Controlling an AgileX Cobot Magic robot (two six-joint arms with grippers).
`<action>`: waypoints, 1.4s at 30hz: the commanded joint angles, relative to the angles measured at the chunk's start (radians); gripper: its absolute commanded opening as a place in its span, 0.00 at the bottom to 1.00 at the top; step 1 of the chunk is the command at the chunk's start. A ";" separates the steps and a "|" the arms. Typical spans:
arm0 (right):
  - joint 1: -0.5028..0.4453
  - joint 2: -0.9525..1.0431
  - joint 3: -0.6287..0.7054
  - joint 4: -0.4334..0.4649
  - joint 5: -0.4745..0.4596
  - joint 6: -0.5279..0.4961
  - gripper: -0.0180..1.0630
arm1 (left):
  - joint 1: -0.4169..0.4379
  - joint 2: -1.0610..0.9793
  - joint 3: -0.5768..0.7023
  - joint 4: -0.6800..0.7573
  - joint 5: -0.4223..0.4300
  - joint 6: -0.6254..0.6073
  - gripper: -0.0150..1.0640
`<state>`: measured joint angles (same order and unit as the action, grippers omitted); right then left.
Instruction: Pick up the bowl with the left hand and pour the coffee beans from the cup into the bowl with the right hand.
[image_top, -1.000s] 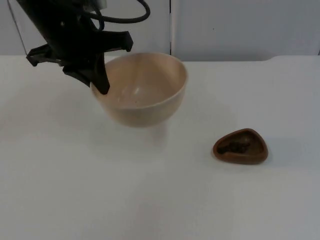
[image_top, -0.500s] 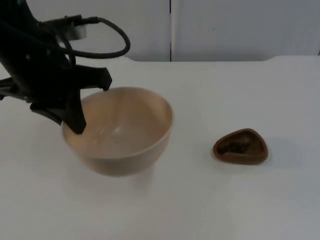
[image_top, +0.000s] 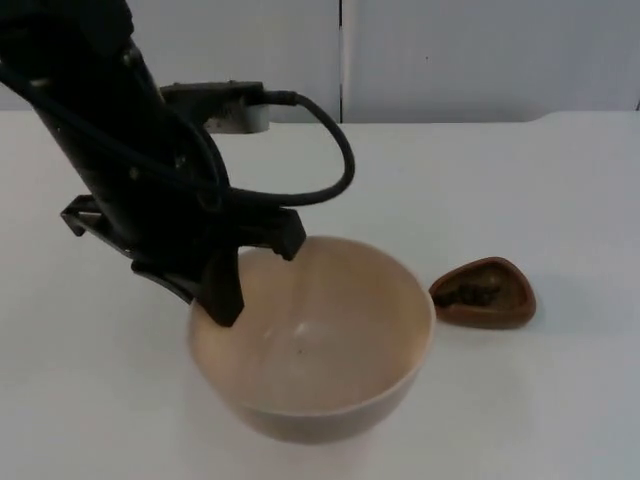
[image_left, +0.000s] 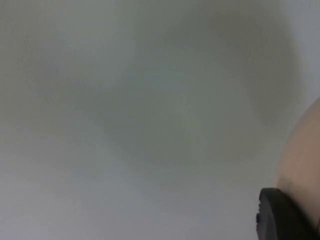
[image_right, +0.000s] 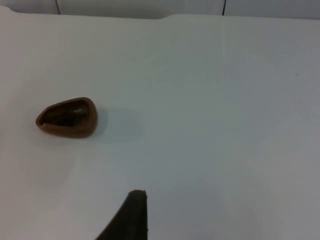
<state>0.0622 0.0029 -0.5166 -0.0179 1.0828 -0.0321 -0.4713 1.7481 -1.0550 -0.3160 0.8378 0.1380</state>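
Note:
A large beige bowl (image_top: 330, 350) hangs tilted above the table's front middle, empty inside. My left gripper (image_top: 222, 303) is shut on the bowl's left rim, one finger reaching down inside the wall. In the left wrist view the bowl's outer wall (image_left: 306, 160) shows beside a black fingertip (image_left: 281, 216). A small brown cup (image_top: 483, 293) with dark coffee beans in it stands on the table just right of the bowl. The right wrist view looks at this cup (image_right: 67, 118) from some way off; the right arm waits, apart from the cup.
The white table (image_top: 560, 180) ends at the grey partition wall (image_top: 480, 50) behind. Open table lies to the right of the cup and behind the bowl.
The left arm has carried the bowl from the back left towards the front and to the right, nearer the cup. The cup has not moved.

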 joint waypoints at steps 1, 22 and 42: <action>-0.005 -0.003 0.000 -0.005 -0.005 0.002 0.99 | -0.018 -0.014 0.004 -0.011 -0.008 0.012 0.01; -0.005 -0.003 0.000 0.000 -0.005 0.002 0.99 | -0.015 -0.014 0.004 -0.058 -0.022 0.012 0.01; -0.005 0.172 -0.084 0.073 -0.084 -0.002 0.99 | -0.016 -0.014 0.004 0.182 -0.068 -0.317 0.01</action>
<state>0.0622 0.1108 -0.5705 0.0328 1.0397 -0.0321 -0.4850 1.7481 -1.0550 -0.1755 0.7858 -0.1246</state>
